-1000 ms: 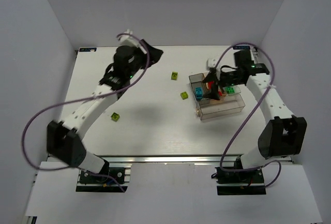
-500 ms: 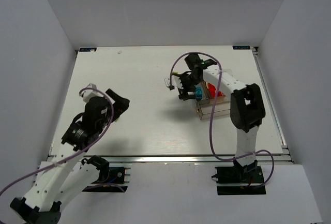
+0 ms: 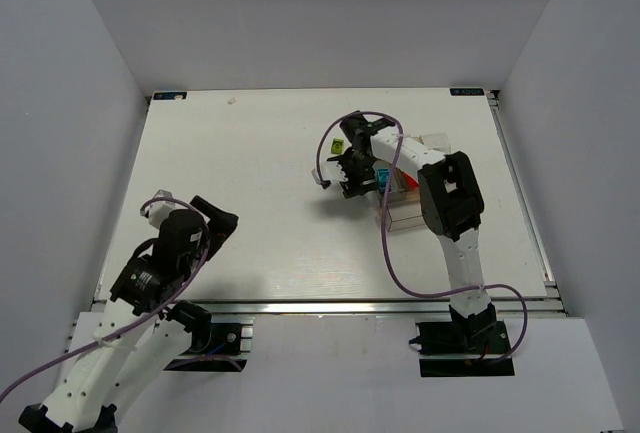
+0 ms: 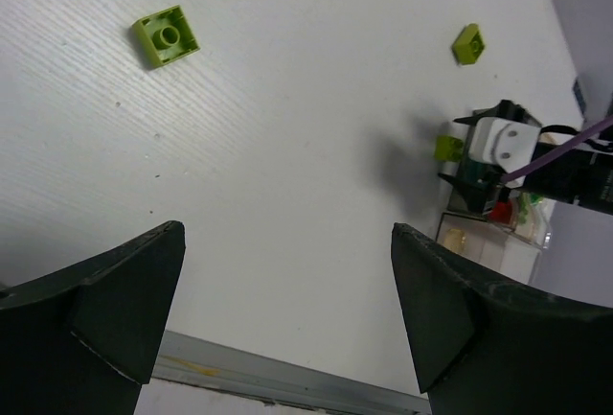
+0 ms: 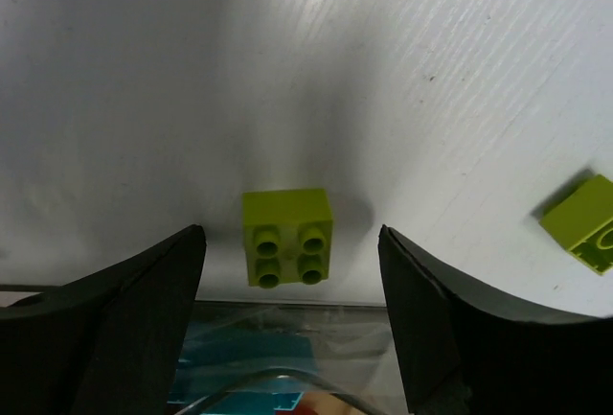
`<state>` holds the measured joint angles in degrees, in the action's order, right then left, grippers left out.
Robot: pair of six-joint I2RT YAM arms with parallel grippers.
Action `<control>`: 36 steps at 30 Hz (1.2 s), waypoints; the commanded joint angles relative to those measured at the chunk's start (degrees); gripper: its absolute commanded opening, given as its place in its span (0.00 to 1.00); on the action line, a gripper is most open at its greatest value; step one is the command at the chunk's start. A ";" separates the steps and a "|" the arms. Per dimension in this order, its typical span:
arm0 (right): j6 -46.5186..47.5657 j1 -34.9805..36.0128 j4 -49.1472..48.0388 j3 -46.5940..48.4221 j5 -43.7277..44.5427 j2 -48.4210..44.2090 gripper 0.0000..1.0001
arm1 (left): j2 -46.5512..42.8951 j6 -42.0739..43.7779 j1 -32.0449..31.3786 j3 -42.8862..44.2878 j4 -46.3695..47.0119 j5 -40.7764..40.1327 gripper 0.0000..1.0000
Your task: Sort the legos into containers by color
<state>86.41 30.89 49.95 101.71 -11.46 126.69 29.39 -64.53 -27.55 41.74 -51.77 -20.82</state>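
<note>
Legos are still loose on the table (image 3: 250,153) left of the box (image 3: 402,215). Top view: the right gripper (image 3: 345,175) has shifted from above the box to its left side, and the left gripper (image 3: 215,218) has pulled back well away toward the near left, so a delivery appears complete and a new pick is starting. A far brick (image 3: 339,146), yellow-green, lies beyond the right gripper; a blue brick (image 3: 382,177) sits inside the box, whose other contents the right arm (image 3: 445,193) covers. Left wrist view: the left jaws stand fully apart and empty, with a left brick (image 4: 167,34) well clear of the box and a target brick (image 4: 446,147) beside the right gripper. Right wrist view: the right jaws are spread wide, holding nothing, straddling the target brick just outside the box wall; the far brick is cut off at the frame edge, and the box interior is blurred.
</note>
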 commanded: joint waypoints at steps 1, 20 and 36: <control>3.15 0.66 1.11 2.96 2.50 1.27 0.77 | 2.77 -0.07 -0.22 0.19 -1.93 -0.72 0.98; -21.50 -2.68 8.14 9.03 -28.09 -12.07 0.00 | 37.75 4.14 4.07 14.67 -5.01 -8.97 0.98; -17.59 -14.54 9.11 -19.96 -7.96 -33.44 0.11 | 52.34 15.84 18.05 15.13 5.71 4.11 0.98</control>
<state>67.72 16.91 59.83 84.29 -22.81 94.67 81.23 -51.24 -11.14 57.45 -50.35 -21.63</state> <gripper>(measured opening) 0.423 0.979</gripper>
